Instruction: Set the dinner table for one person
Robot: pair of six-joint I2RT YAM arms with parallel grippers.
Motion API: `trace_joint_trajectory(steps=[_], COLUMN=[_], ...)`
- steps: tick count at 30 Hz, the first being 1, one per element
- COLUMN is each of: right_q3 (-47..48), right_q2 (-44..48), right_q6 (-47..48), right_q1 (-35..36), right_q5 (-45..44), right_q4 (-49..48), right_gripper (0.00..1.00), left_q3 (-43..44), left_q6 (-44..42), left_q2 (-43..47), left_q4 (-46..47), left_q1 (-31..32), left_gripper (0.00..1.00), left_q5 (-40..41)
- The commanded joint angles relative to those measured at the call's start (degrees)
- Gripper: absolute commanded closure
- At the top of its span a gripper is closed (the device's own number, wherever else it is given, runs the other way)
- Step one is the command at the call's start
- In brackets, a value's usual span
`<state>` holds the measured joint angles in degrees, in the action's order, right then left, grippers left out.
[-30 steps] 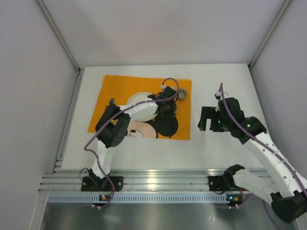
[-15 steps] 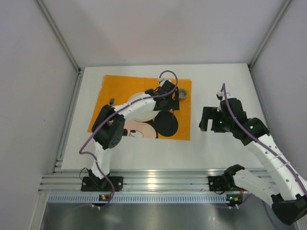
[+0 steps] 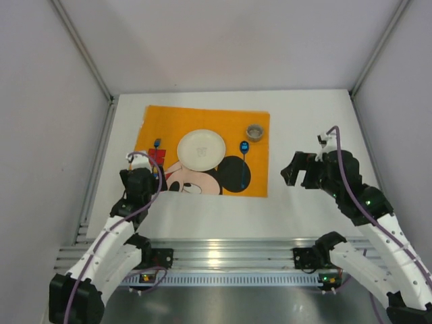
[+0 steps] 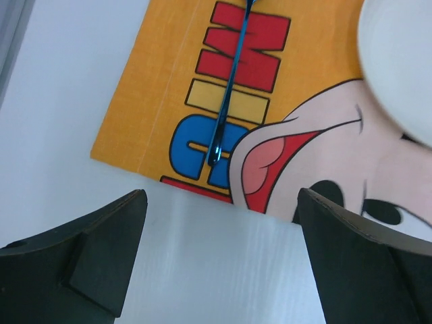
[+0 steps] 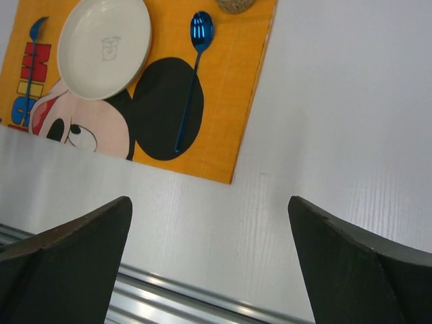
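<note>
While both arms sit low by the rail, I'll start there. L gripper hovers over the near-left corner of the placemat, fingers spread wide w/ nothing between them. R gripper hangs over bare tabletop just right of the mat, also spread wide and empty.

The dinner table is the big white top under everything, running from the rail to the far walls. The orange cartoon-mouse mat lies on it, left of centre. On the mat:
- a blue fork lies along the left side over the lettering
- a white plate sits mid-mat
- a blue spoon lies right of the plate, not touching it, bowl end pointing away
- a small round cup stands at the far-right corner
</note>
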<state>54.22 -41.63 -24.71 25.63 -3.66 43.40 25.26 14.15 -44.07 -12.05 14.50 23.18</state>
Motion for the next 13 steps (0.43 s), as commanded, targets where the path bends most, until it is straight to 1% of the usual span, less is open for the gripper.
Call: trace_joint_trajectory(steps=[1, 3, 6, 8, 12, 13], right_q3=[-5.34, -7.1, -7.11, -6.76, -4.83, -4.56], right_q2=[6.19, 9.1, 10.25, 10.25, 9.2, 9.02], right_q6=[-2.71, -3.24, -3.24, -2.98, -1.22, -1.39], right_q1=[-0.67, -0.67, -0.67, -0.58, -0.58, -0.67], right_q5=[1.9, 2.52, 2.69, 1.99, 1.73, -0.19], right_q4=[-2.53, -3.06, -2.88, -2.53, -2.35, -2.09], right_gripper=[0.0, 0.0, 0.0, 0.0, 0.0, 0.0], left_q3=[-5.38, -7.06, -8.46, -9.79, -10.93, -11.02], left_q6=[-7.47, -4.76, -3.87, -3.61, -3.17, -3.86], left_q2=[3.38, 3.12, -1.7, -6.01, -11.11, -12.25], left_q4=[17.31, 18.91, 20.75, 24.78, 32.34, 33.23], left_q1=[-1.23, -2.98, -5.09, -5.62, -7.55, -7.73], left_gripper=[0.02, 0.02, 0.02, 0.02, 0.02, 0.02], left_q5=[-1.12, 0.2, -4.79, -4.02, -5.86, -6.39])
